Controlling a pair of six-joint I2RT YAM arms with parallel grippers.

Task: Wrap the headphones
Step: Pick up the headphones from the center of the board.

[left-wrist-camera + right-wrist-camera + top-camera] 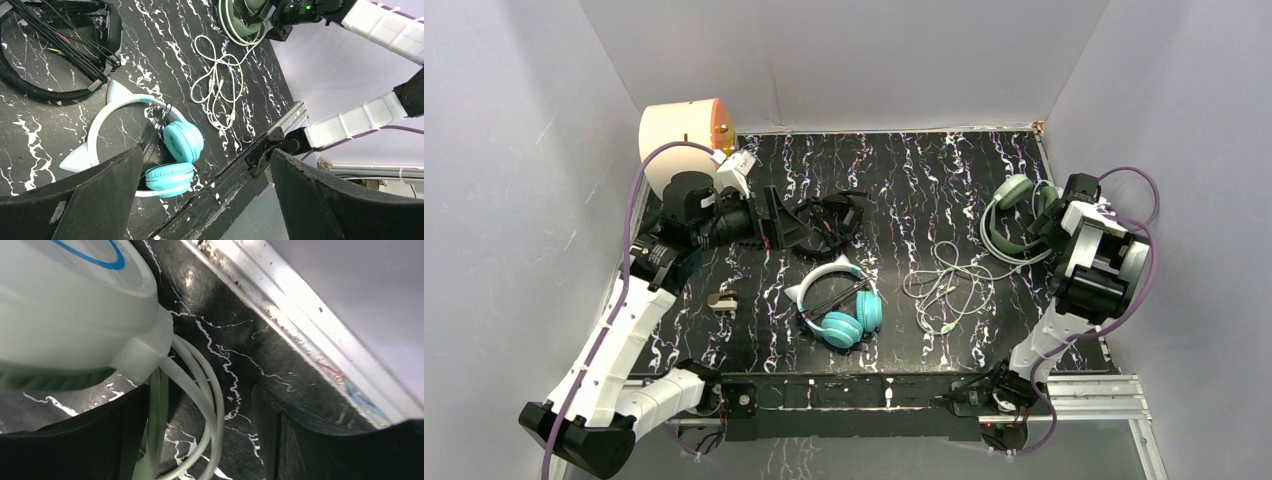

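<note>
Headphones in black lie behind the teal pair, green ones right of it. Our left claw gapes empty; our right claw stands open astride green wires.

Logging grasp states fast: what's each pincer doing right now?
Left pincer: open, holding nothing.
Right pincer: open, straddling the sage-green headset's wires, not clamped.
</note>
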